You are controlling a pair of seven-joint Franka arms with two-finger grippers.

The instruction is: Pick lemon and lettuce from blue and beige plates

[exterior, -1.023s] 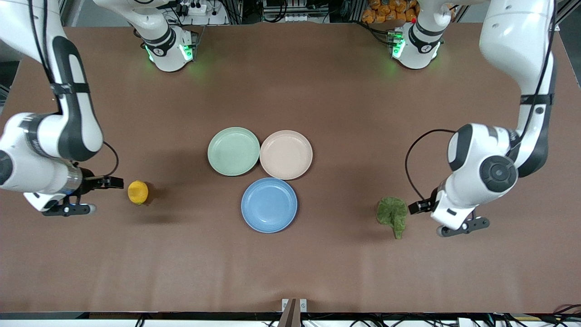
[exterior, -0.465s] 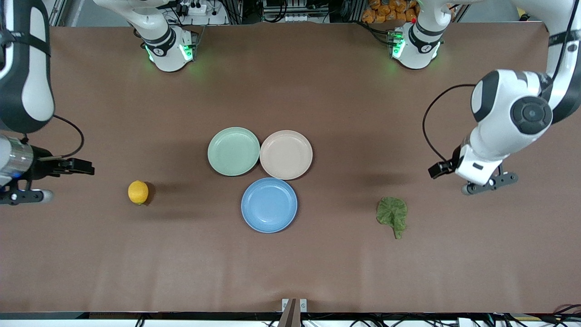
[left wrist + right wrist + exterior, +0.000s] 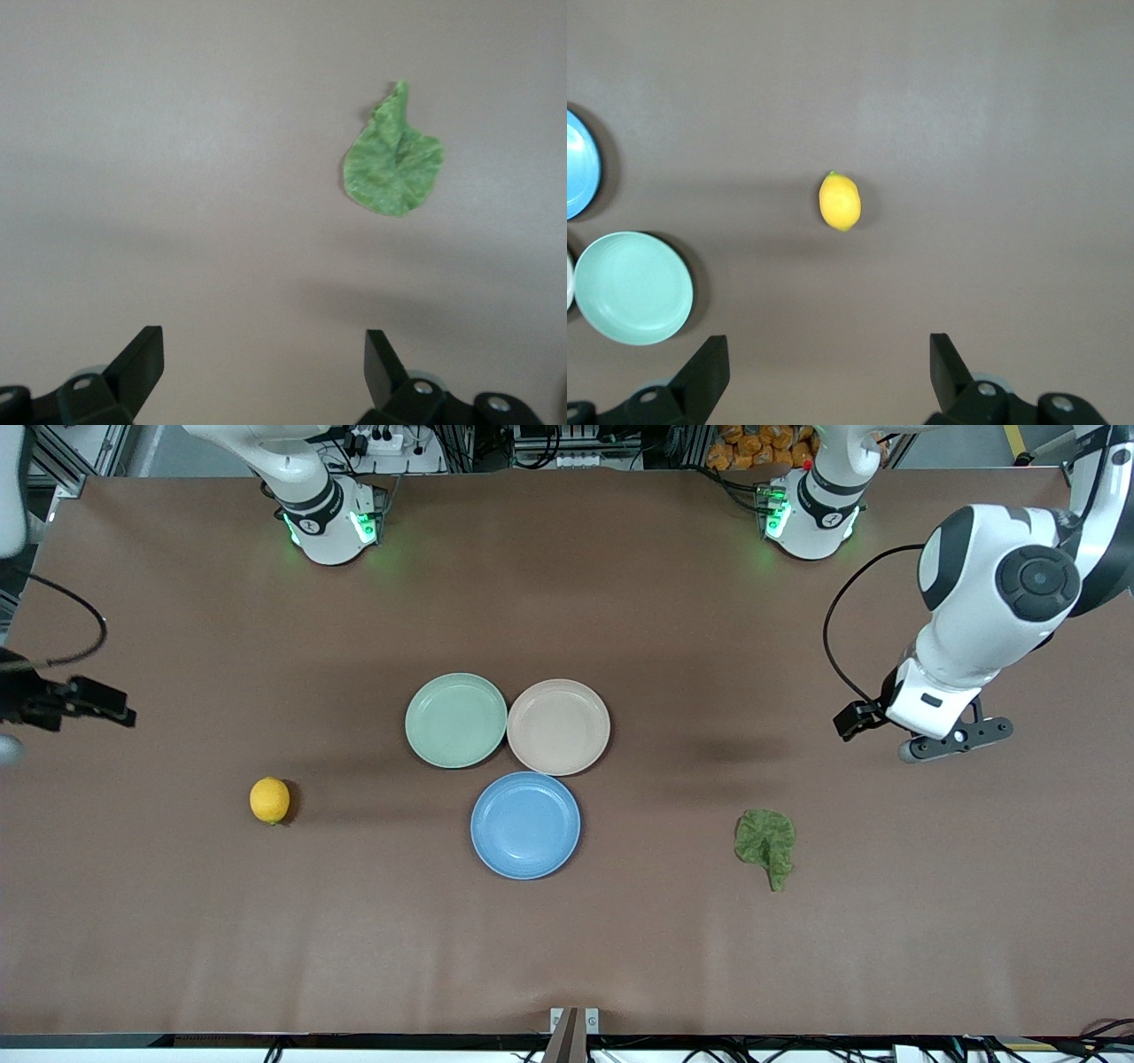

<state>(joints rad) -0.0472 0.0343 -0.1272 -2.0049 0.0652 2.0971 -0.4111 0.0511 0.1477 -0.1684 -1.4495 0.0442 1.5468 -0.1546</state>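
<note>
The lemon (image 3: 269,801) lies on the bare table toward the right arm's end, apart from the plates. The lettuce (image 3: 767,843) lies flat on the table toward the left arm's end. The blue plate (image 3: 525,825) and the beige plate (image 3: 558,726) are mid-table with nothing on them. My left gripper (image 3: 263,343) is open and holds nothing, up in the air over bare table; the lettuce (image 3: 394,159) shows off to one side below it. My right gripper (image 3: 827,348) is open and holds nothing, high over the table's edge at the right arm's end, with the lemon (image 3: 840,201) below.
A mint-green plate (image 3: 456,720) touches the beige plate, with the blue plate nearer to the front camera than both. The arm bases (image 3: 328,522) stand along the table's back edge. The left arm's elbow (image 3: 1001,593) hangs over its end of the table.
Both grippers, open, have lifted and drawn away from the lemon and the lettuce toward their own ends of the table. The lemon, lettuce and plates have not moved.
</note>
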